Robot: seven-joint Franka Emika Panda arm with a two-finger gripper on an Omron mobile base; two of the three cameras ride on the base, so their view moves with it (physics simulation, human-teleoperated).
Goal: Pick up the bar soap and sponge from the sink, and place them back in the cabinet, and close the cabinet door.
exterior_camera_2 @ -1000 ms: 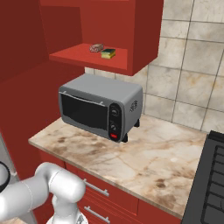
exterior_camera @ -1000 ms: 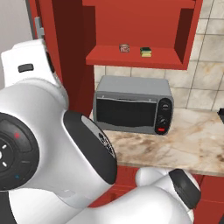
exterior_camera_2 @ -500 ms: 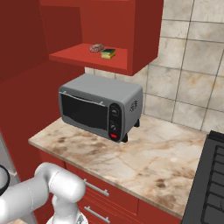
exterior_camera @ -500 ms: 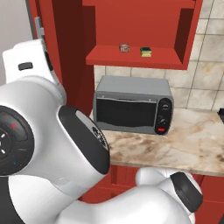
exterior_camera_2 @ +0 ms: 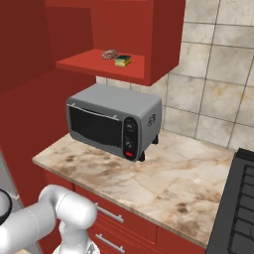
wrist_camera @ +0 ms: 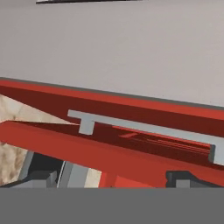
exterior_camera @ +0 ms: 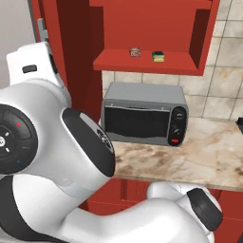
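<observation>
Red kitchen with beige tiled wall; a marbled table (exterior_camera_2: 163, 173) carries a grey toaster oven (exterior_camera_2: 111, 120). Above it the cabinet (exterior_camera: 156, 33) stands open, and on its shelf (exterior_camera: 147, 64) the bar soap (exterior_camera: 135, 52) lies just beside the sponge (exterior_camera: 158, 56), the soap at 9 o'clock of the sponge. The cabinet door (wrist_camera: 109, 153), swung out, crosses the hand view edge-on, its grey bar handle (wrist_camera: 144, 127) running from 10 o'clock to 4 o'clock, just ahead of the tool (wrist_camera: 111, 181). The fingertips (wrist_camera: 41, 178) stand well apart, clamped on nothing. Judged remaining step: pushing the door closed.
</observation>
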